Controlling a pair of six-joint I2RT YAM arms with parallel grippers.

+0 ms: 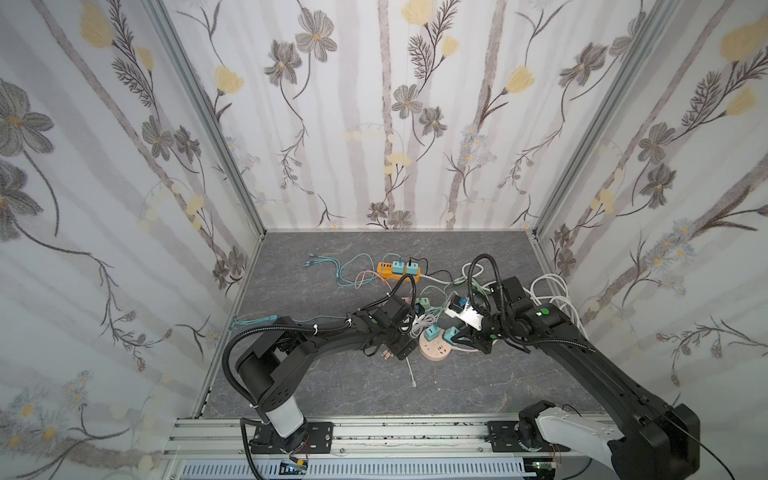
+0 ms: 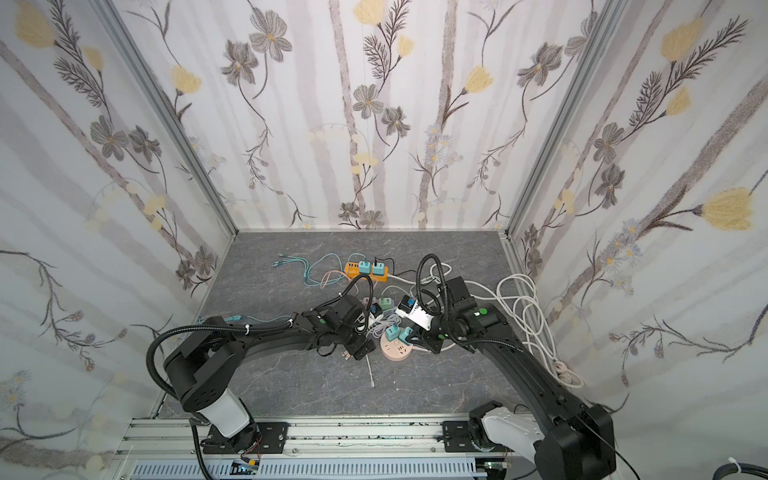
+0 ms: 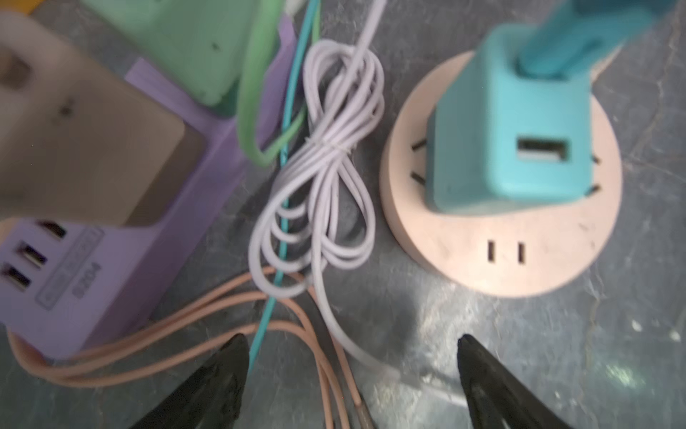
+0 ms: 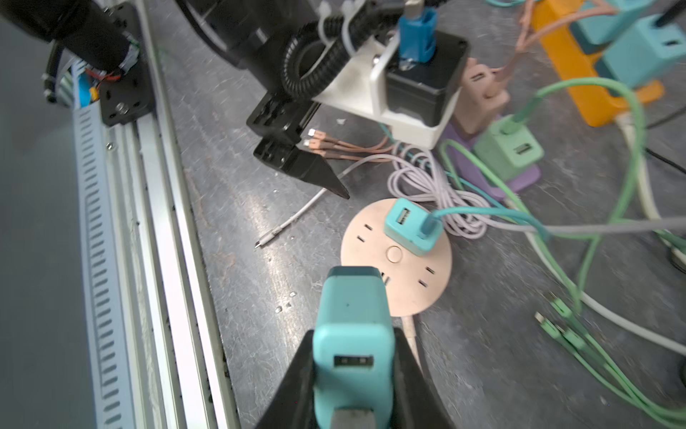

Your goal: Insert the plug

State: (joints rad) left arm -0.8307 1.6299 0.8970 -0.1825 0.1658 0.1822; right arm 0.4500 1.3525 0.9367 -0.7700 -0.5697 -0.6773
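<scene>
Right gripper (image 4: 353, 334) pinches the teal plug (image 4: 350, 297) just above the pink round socket (image 4: 408, 286) (a second adapter (image 4: 410, 232) sits plugged there), forearm angled down; left gripper (image 3: 350, 341) hangs spread, empty, low beside the socket.

Light: bright, even, diffuse; soft shadows on grey marbled stone-look tabletop (image 1: 332, 386).
Glare: pale sheen on tabletop in both wrist views.
Blur: left wrist view soft overall; beige rectangular plastic adapter (image 3: 74, 148) badly defocused.
Focus: teal cube-shaped plastic charger plug (image 4: 352, 356) crisp; green cables (image 4: 569, 332) smeared.
Distortion: silver aluminium frame posts (image 1: 205, 116) splayed in both top views.
</scene>
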